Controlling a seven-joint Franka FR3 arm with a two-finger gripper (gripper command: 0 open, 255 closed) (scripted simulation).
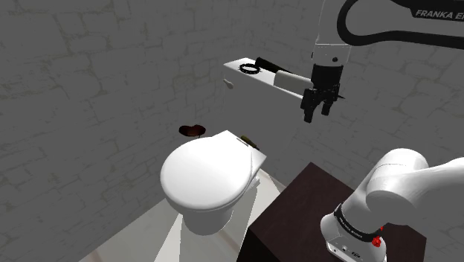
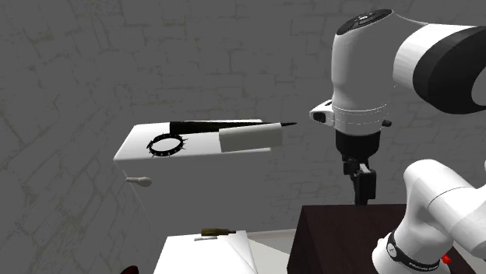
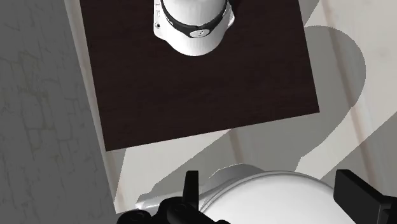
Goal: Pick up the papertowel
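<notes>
On the white shelf (image 2: 136,148), plain white papertowel roll (image 2: 249,138) lying on its side, pincer (image 1: 317,114) spread, empty, nearby.

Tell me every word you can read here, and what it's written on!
"FRANKA E", cut off by the picture's edge: on the dark top part of the arm.
Tiny print on the dark ring at the arm's base: too small to read.
</notes>
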